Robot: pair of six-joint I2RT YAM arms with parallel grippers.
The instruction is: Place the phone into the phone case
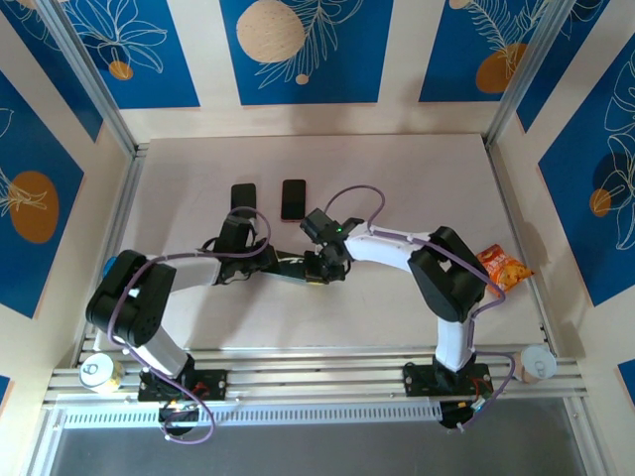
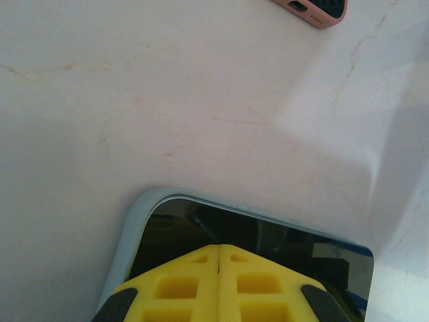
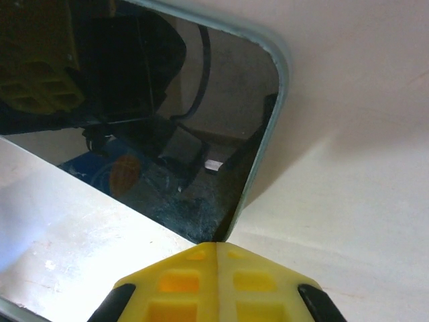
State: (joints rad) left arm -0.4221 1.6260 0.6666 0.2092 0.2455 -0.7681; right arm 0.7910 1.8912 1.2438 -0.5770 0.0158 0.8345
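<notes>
**Both pincers shut at the phone**

Left wrist: the left gripper (image 2: pixel 219 249) has its yellow fingers pressed together and holds nothing. Its tips are over the dark screen of the phone (image 2: pixel 268 238), which lies flat on the table (image 2: pixel 134 100). A pink-edged phone (image 2: pixel 312 8) lies apart, farther off to the right.

Right wrist: the right gripper (image 3: pixel 216 247) is likewise closed and empty, its tips at the phone case's pale-blue edge, near a rounded corner.

Top view: both arms reach inward and meet mid-table. The pink-edged phone lies just beyond them, beside a black slab (image 1: pixel 243 196). A snack bag (image 1: pixel 501 266) lies by the right edge.
</notes>
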